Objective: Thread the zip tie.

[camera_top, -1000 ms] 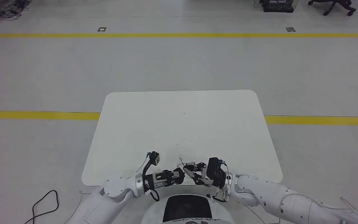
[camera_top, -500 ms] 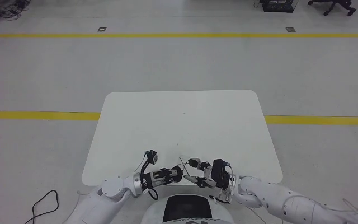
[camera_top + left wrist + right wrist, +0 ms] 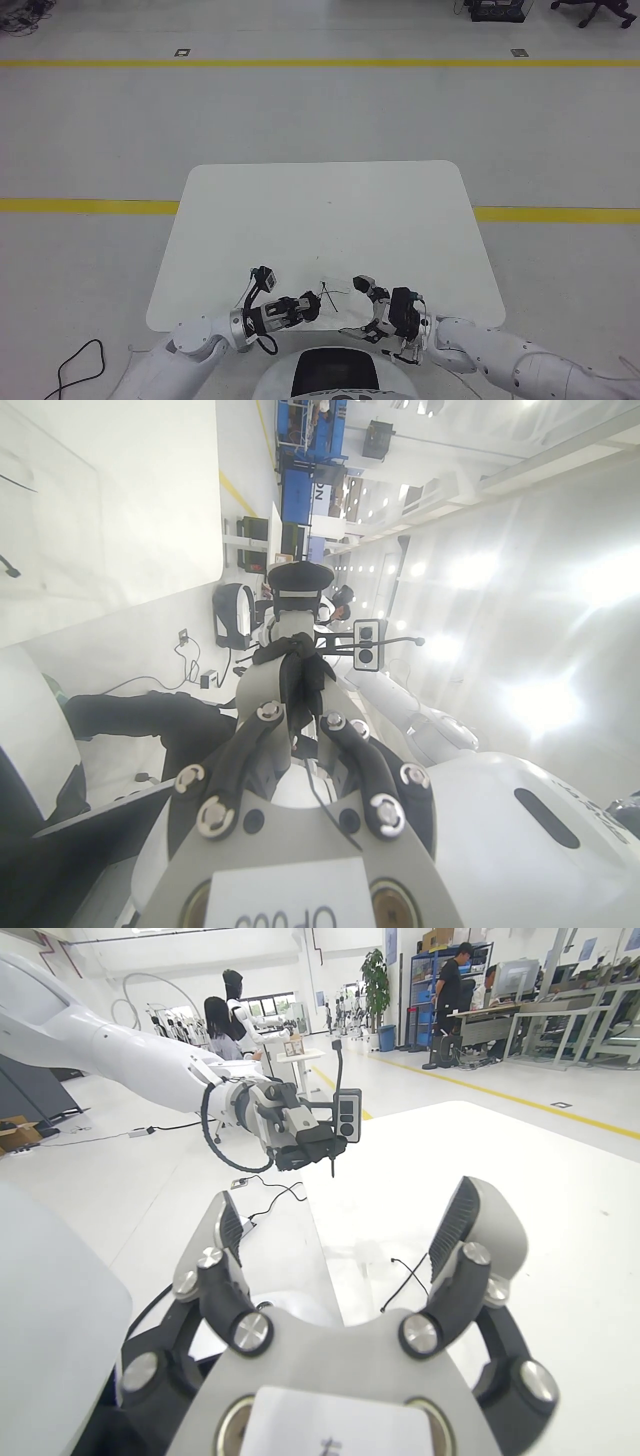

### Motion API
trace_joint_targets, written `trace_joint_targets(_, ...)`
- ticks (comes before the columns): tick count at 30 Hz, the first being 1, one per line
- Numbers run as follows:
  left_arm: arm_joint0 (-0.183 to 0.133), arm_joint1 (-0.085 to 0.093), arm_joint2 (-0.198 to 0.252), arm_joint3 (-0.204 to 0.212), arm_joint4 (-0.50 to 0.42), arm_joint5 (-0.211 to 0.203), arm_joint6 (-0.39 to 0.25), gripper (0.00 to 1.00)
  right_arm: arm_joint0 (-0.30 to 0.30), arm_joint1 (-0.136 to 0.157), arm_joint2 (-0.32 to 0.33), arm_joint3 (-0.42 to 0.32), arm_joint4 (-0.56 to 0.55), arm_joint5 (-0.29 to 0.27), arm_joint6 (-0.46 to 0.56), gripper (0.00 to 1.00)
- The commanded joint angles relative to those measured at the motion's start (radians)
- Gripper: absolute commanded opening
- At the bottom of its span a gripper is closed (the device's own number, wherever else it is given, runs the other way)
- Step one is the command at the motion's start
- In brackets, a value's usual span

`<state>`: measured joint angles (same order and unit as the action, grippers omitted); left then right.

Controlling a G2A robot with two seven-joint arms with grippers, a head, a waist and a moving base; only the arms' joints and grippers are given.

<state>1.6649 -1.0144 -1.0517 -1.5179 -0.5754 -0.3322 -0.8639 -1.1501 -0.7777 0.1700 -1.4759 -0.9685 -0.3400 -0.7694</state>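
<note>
The left hand (image 3: 320,1150) gripped the zip tie (image 3: 338,1078) upright — long axis vertical — directly ahead of the released, empty right hand (image 3: 345,1223).

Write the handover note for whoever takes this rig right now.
Left end effector: shut on the zip tie, over the near part of the table. The tie is straight, with both ends sticking out free.
Right end effector: open, empty, facing the tie but apart from it.
Done: tie is in hand.
Left: no loop yet; the tail probably still has to go through the head.
</note>
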Motion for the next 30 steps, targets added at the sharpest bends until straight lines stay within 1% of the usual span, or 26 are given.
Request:
trace_joint_targets(1, 0.002, 0.001, -0.003, -0.006, -0.033, 0.004, -0.006, 0.0, -0.005, 0.001, 0.0, -0.009, 0.035, 0.0, 0.001, 1.0)
trace_joint_targets(4, 0.018, 0.008, -0.028, -0.01, -0.075, -0.008, -0.036, 0.0, -0.006, 0.014, 0.0, -0.031, 0.08, 0.0, 0.007, 1.0)
trace_joint_targets(8, 0.053, 0.02, -0.094, -0.029, -0.123, -0.008, -0.068, 0.0, 0.02, 0.056, 0.0, -0.09, 0.145, 0.0, 0.069, 1.0)
trace_joint_targets(11, 0.089, 0.027, -0.147, -0.046, -0.151, -0.008, -0.096, 0.0, 0.052, 0.094, 0.0, -0.161, 0.211, 0.0, 0.156, 1.0)
trace_joint_targets(12, 0.103, 0.028, -0.166, -0.05, -0.16, -0.008, -0.106, 0.0, 0.068, 0.109, 0.0, -0.196, 0.242, 0.0, 0.222, 1.0)
trace_joint_targets(13, 0.112, 0.029, -0.178, -0.053, -0.163, -0.008, -0.114, 0.0, 0.08, 0.119, 0.0, -0.221, 0.27, 0.0, 0.266, 1.0)
trace_joint_targets(15, 0.126, 0.029, -0.196, -0.057, -0.169, -0.008, -0.123, 0.0, 0.108, 0.136, 0.0, -0.27, 0.332, 0.0, 0.425, 1.0)
trace_joint_targets(16, 0.132, 0.029, -0.203, -0.058, -0.17, -0.008, -0.127, 0.0, 0.127, 0.144, 0.0, -0.306, 0.405, 0.0, 0.506, 1.0)
trace_joint_targets(17, 0.135, 0.028, -0.207, -0.059, -0.17, -0.008, -0.129, 0.0, 0.144, 0.147, 0.0, -0.324, 0.462, 0.0, 0.586, 1.0)
trace_joint_targets(20, 0.137, 0.024, -0.21, -0.055, -0.171, -0.008, -0.134, 0.0, 0.21, 0.146, 0.0, -0.353, 0.638, 0.0, 0.816, 1.0)
trace_joint_targets(23, 0.132, 0.019, -0.204, -0.044, -0.171, -0.008, -0.14, 0.0, 0.262, 0.132, 0.0, -0.336, 0.798, 0.0, 0.969, 1.0)
trace_joint_targets(26, 0.124, 0.014, -0.201, -0.03, -0.171, -0.008, -0.146, 0.0, 0.289, 0.11, 0.0, -0.295, 0.909, 0.0, 1.057, 1.0)
trace_joint_targets(28, 0.119, 0.012, -0.201, -0.021, -0.174, -0.008, -0.15, 0.0, 0.293, 0.096, 0.005, -0.268, 0.973, 0.0, 1.099, 1.0)
trace_joint_targets(30, 0.116, 0.009, -0.202, -0.014, -0.175, -0.008, -0.155, 0.0, 0.286, 0.081, 0.026, -0.242, 1.039, 0.0, 1.152, 1.0)
